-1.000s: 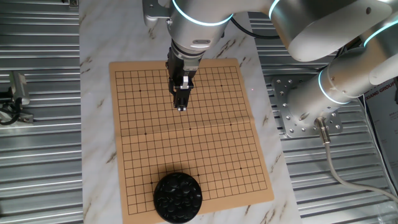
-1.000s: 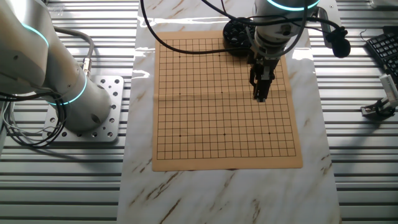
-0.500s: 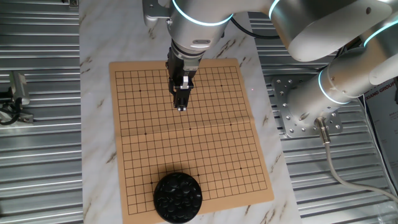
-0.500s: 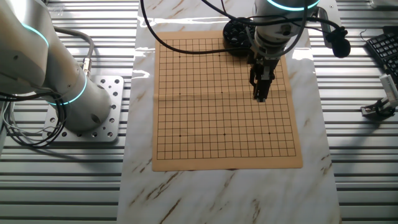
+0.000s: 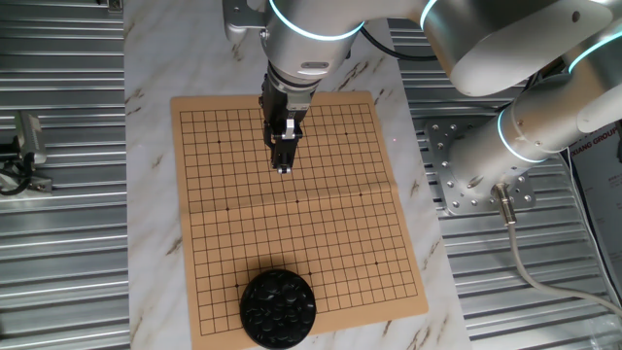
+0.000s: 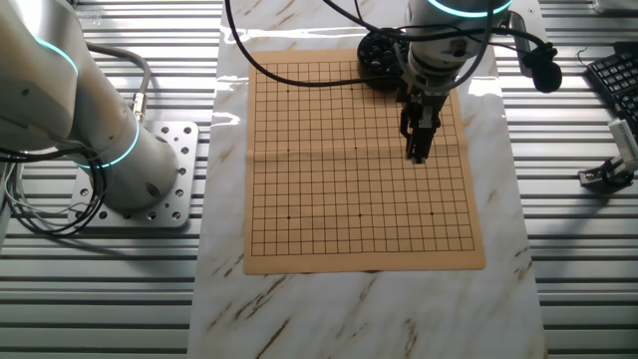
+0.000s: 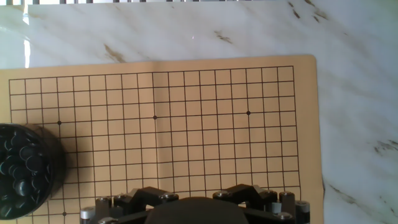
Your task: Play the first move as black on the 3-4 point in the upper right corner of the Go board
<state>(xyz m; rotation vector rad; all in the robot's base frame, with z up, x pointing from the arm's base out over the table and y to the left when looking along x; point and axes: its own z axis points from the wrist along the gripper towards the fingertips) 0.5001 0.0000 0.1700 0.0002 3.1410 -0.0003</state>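
gripper (image 5: 283,167): hangs above the middle of the upper half of the go board (image 5: 214,233), fingers pointing down; whether a stone sits between the tips cannot be told at this size.
black stones (image 5: 278,307): heaped in the round black bowl (image 5: 248,297) at the bottom centre of one fixed view, on the near board edge; the same bowl appears at the top of the other fixed view (image 6: 374,52) and at the lower left of the hand view (image 7: 53,171).
board surface: no stone visible on any grid point in any view; first move judged not yet played.
hand view: shows the board's far edge, four star points and marble counter (image 7: 348,93) beyond; the gripper's own tips show at the bottom edge.
step in hand: judged as positioning over the board, before fetching a stone.
doing it well: if empty, travel to the bowl and pinch a single stone from the top of the heap; count lines from the corner's two edges to the third and fourth, lower straight down, free the stone only at contact so it does not skid off the intersection.
writing: a partial label at the far right edge of one fixed view, too cut off to read reliably.
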